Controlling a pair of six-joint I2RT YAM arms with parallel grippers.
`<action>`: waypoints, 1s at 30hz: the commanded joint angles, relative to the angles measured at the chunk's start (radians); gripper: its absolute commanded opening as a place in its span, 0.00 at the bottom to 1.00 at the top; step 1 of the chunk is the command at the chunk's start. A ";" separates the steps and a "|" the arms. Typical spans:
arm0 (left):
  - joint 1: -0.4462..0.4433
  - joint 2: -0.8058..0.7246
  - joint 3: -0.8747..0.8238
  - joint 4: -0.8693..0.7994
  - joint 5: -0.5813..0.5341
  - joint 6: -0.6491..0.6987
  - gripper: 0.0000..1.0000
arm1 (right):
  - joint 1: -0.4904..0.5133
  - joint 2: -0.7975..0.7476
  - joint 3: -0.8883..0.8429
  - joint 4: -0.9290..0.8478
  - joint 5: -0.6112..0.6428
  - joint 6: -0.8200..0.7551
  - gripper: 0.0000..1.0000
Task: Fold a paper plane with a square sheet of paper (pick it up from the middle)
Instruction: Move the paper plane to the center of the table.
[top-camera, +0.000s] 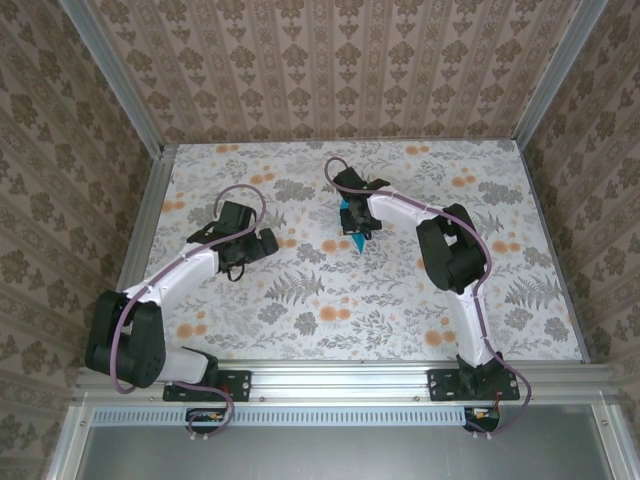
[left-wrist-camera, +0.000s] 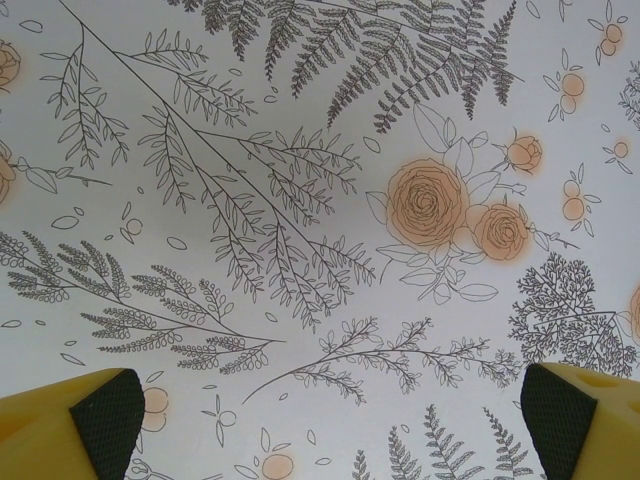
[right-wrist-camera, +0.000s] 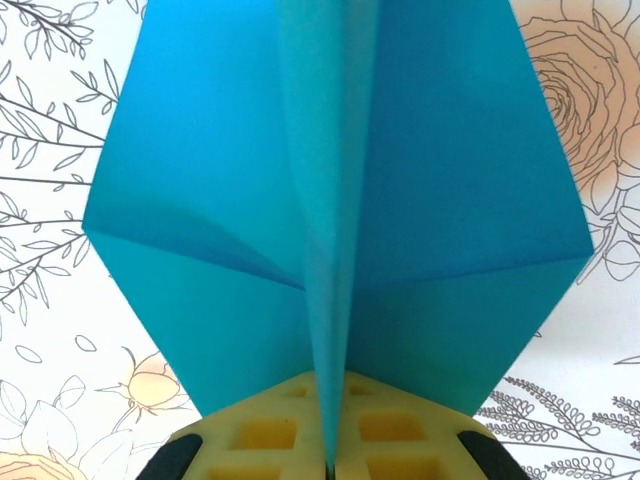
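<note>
From above, my right arm (top-camera: 455, 255) rises from its base at 5 o'clock, folds at the elbow and reaches toward 10 o'clock, with the wrist tipped down over the middle of the surface (top-camera: 300, 320). My right end effector (top-camera: 359, 236) holds the paper plane (top-camera: 354, 243) there. I cannot tell whether the plane touches the surface. My left arm (top-camera: 180, 275) stretches low toward 1 o'clock. My left end effector (top-camera: 264, 243) is at 9 o'clock of the plane, near it but apart.

At my left wrist, the jaws are spread as wide as they go. The fingers (left-wrist-camera: 95, 425) sit in the bottom corners with only flowered surface between them. I judge it stands off so as not to crowd the plane.

At my right wrist, the end effector (right-wrist-camera: 330, 445) is closed on the plane's (right-wrist-camera: 340, 200) central crease. The wings spread to 9 and 3 o'clock and the nose points to 12. Pinching the keel, I judge, keeps the folds together.
</note>
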 joint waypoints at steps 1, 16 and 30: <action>0.007 -0.019 -0.009 -0.026 -0.011 0.022 1.00 | -0.004 0.031 0.038 -0.033 0.025 -0.019 0.10; 0.009 -0.012 -0.005 -0.021 0.010 0.023 1.00 | -0.005 0.042 0.060 -0.052 0.020 -0.015 0.15; 0.027 -0.042 0.063 -0.086 -0.043 0.003 1.00 | -0.004 -0.270 0.002 -0.087 0.080 -0.006 0.43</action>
